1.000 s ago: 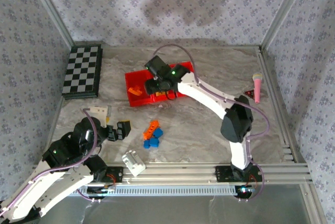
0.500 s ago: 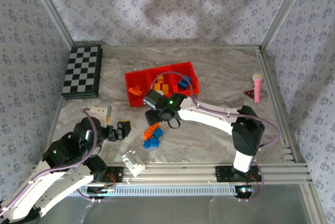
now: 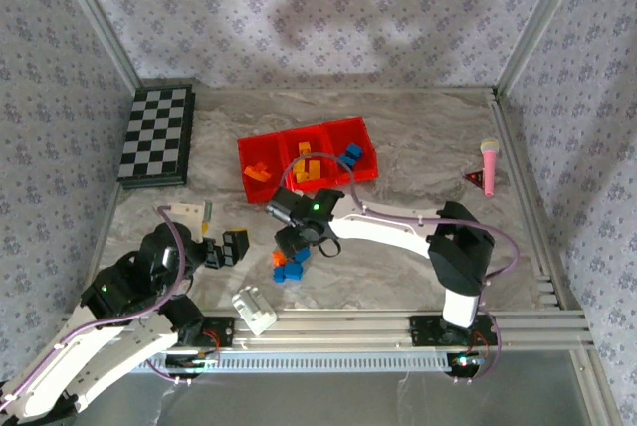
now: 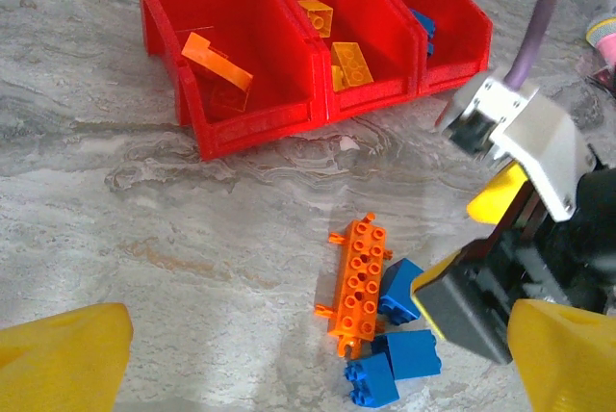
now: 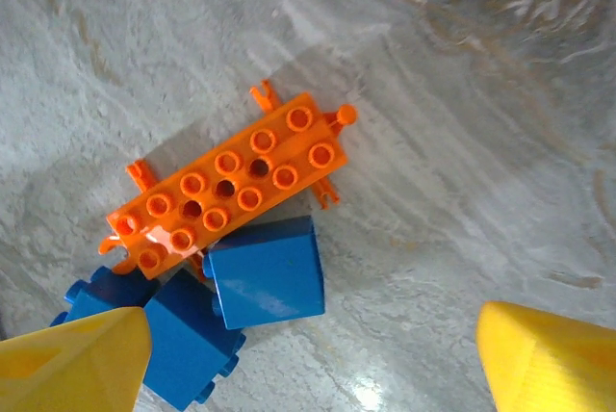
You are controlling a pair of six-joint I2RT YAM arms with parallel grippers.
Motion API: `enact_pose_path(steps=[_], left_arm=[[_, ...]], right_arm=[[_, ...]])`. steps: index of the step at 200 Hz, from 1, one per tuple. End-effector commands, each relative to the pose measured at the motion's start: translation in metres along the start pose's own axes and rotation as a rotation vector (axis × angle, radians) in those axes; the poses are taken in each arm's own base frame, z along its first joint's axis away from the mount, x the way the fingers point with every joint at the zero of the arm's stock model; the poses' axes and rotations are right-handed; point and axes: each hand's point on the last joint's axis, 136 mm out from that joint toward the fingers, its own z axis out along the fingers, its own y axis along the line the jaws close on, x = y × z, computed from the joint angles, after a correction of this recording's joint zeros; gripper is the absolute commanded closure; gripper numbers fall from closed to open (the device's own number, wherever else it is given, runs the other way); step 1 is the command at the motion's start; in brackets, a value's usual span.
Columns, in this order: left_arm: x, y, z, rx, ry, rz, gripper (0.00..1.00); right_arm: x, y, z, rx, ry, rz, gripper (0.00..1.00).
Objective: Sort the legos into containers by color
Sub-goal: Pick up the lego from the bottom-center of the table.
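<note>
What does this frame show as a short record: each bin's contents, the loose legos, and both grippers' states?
left bin: one orange piece
middle bin: three yellow bricks
right bin: blue legos, partly hidden by the wall
loose legos: orange plate against three blue bricks
right gripper: open, over the loose legos
left gripper: open, holding nothing

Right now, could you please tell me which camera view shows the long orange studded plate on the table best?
The right wrist view: the orange plate lies whole and large, studs clear. The left wrist view shows it whole but smaller. The top external view shows an orange sliver beside the right gripper.
</note>
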Motion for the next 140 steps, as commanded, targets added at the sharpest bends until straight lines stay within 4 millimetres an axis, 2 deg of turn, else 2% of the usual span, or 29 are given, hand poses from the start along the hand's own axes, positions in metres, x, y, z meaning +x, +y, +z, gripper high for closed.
enact_pose_path(steps=[1,64,81,118,140], left_arm=[[0.004,0.0,0.003,-0.004,0.019,0.005,0.0],[0.004,-0.001,0.004,-0.003,0.024,0.007,0.0],[0.004,-0.001,0.004,-0.004,0.025,0.007,0.0],[0.004,-0.001,0.003,-0.002,0.021,0.004,0.0],[0.004,-0.001,0.003,-0.002,0.021,0.004,0.0]], right_arm=[[0.019,0.007,0.012,-0.012,0.084,-0.043,0.13],[0.033,0.012,0.028,-0.008,0.165,-0.066,0.18],[0.038,0.014,0.034,-0.02,0.195,-0.066,0.23],[0.043,0.006,0.046,0.027,0.214,-0.047,0.25],[0.041,-0.005,0.046,0.062,0.207,-0.02,0.27]])
